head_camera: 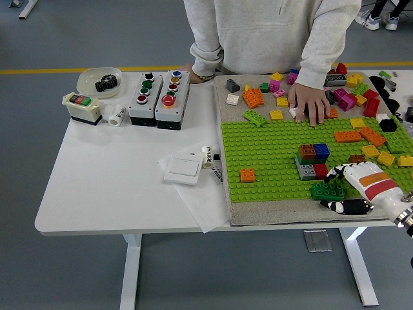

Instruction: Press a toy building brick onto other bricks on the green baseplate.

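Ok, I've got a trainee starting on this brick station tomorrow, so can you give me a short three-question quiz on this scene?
1. True or false: the robot's right hand is closing around a dark green toy brick at the near edge of the green studded baseplate.
2. Which sits on top of the small brick stack? A) yellow and pink bricks B) brown and blue bricks C) a black gear
3. Fill in: the person's hand lies flat at the baseplate's ____ edge.

Key: 1 true; 2 B; 3 far.
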Motion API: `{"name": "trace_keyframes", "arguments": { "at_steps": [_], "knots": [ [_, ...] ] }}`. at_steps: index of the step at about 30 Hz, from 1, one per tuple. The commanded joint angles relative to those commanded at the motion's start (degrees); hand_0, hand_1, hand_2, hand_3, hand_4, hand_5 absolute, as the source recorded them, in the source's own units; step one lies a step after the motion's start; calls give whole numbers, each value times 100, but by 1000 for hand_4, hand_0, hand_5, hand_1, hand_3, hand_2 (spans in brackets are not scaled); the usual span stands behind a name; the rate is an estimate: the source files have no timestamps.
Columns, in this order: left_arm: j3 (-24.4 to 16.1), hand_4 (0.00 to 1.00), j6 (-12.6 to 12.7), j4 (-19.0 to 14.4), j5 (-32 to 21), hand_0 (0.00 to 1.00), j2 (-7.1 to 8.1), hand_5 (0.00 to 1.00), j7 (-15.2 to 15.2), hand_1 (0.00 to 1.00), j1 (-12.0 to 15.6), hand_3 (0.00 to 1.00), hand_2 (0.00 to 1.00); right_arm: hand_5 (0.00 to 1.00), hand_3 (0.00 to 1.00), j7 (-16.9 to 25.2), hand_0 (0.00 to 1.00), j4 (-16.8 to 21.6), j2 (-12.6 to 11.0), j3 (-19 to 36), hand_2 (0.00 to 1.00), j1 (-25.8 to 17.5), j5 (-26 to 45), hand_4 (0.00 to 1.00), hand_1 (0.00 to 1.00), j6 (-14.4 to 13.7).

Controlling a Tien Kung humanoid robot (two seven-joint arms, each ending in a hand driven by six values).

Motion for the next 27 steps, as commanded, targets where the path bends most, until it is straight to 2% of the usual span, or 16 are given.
{"name": "trace_keyframes", "arguments": {
  "at_steps": [27],
  "knots": [
    [6,671,-16,-11,22,737,9,619,16,746,-11,608,751,543,503,-25,387,-167,75,-36,504,69,-73,784,444,-43]
  ]
}}
